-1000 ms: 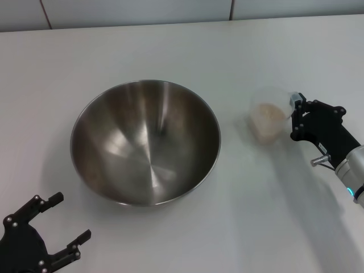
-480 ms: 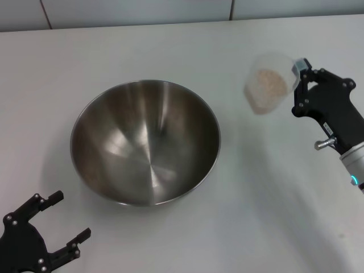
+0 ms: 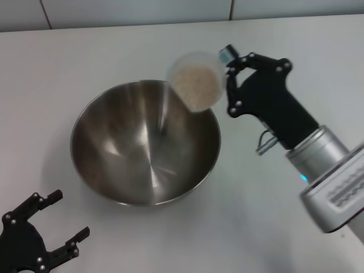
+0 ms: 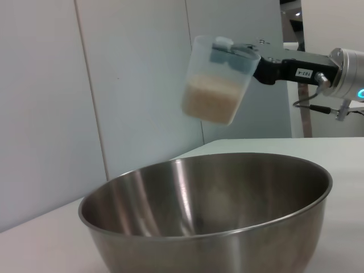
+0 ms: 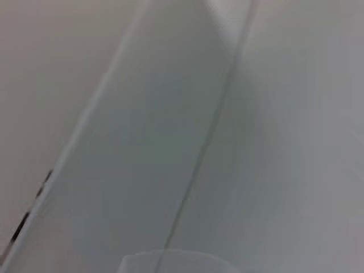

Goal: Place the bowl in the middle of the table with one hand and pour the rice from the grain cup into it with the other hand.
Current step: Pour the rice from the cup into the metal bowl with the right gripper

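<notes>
Grain cup (image 3: 196,79): thin clear plastic, likely light and a bit slippery, flexes if squeezed; loose rice (image 3: 197,84) shifts on any tilt. Best hold is at the rim, where the right tool (image 3: 228,63) is clamped on it now. Cup hangs above the far right rim of the bowl (image 3: 145,142), tilted slightly, no grains leaving. Right arm reaches in from the bowl's right, wrist angled toward the bowl. Bowl: rigid steel, smooth, sits on the tabletop (image 3: 273,227). Left tool (image 3: 54,230) parked near the bowl's near left side, fingers apart, empty.
</notes>
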`<action>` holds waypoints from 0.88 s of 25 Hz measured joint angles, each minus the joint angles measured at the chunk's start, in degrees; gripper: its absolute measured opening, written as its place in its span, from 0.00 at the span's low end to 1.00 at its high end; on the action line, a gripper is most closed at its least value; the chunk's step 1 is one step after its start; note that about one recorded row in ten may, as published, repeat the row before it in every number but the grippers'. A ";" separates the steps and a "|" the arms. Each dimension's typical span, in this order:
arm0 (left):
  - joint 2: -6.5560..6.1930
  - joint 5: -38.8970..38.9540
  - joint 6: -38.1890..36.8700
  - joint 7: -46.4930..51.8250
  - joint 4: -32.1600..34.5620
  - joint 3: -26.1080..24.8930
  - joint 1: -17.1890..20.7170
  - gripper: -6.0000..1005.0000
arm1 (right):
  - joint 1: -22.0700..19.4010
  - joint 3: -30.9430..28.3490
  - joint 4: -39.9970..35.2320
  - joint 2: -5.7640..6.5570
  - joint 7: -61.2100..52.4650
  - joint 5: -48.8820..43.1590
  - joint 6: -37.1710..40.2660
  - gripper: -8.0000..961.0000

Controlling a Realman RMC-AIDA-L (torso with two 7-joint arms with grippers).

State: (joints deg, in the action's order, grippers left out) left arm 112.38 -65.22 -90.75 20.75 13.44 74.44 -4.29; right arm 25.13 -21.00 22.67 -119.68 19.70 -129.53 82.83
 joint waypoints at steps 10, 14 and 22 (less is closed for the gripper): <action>-0.15 -0.85 0.06 1.04 0.11 -0.24 -0.51 0.83 | -1.03 0.58 7.69 -0.20 34.53 -1.49 -7.51 0.02; -0.15 -1.43 0.06 1.22 0.06 -0.46 -0.98 0.83 | -1.55 1.99 9.66 -0.21 48.28 -1.45 -8.89 0.02; -0.15 -1.48 0.06 1.65 0.01 -0.24 -1.07 0.83 | -1.76 2.93 10.91 -0.21 67.98 -1.30 -9.86 0.02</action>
State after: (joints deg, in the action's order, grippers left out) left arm 112.23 -66.70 -90.70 22.40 13.45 74.20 -5.36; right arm 23.37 -18.07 33.58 -119.89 87.67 -130.83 72.97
